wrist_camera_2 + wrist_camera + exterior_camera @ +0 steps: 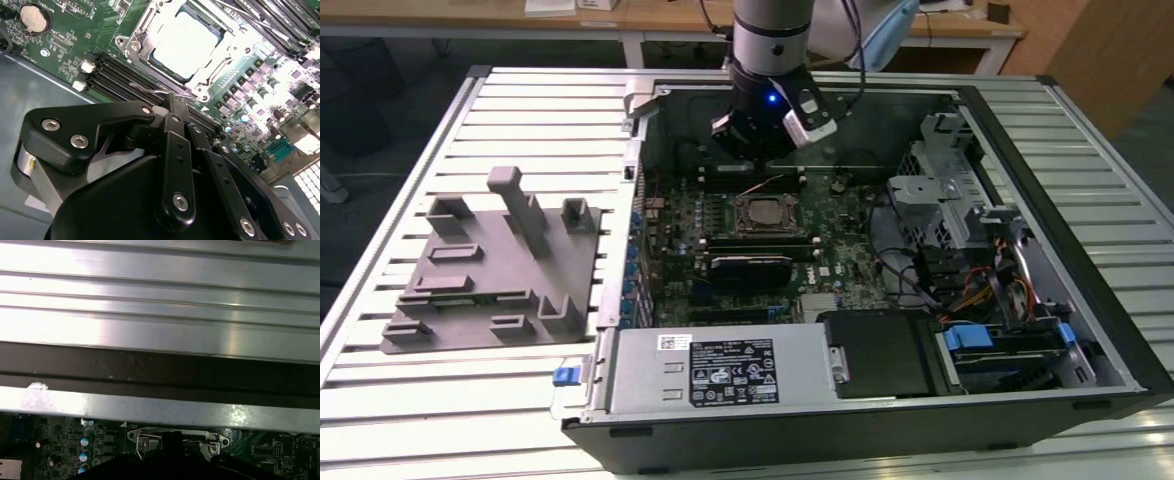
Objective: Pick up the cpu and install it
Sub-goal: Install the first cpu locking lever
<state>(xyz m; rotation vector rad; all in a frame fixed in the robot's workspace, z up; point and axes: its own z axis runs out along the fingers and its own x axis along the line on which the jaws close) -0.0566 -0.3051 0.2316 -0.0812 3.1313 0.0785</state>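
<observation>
Silver-topped square cpu [187, 42] seated in black-framed socket [137, 37] (retention frame open).
Black gripper [175, 107] just beside it, fingers together, empty.

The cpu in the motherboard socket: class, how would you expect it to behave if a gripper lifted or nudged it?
The cpu looks like a flat, stiff metal-topped square, so it probably won't bend or roll. Its shiny top suggests it could be slippery. Lying flat in the socket, it likely offers little edge to grasp.

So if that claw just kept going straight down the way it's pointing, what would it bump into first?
Probably the motherboard beside the socket holding the cpu, about at the memory slots; depth is hard to judge.
</observation>
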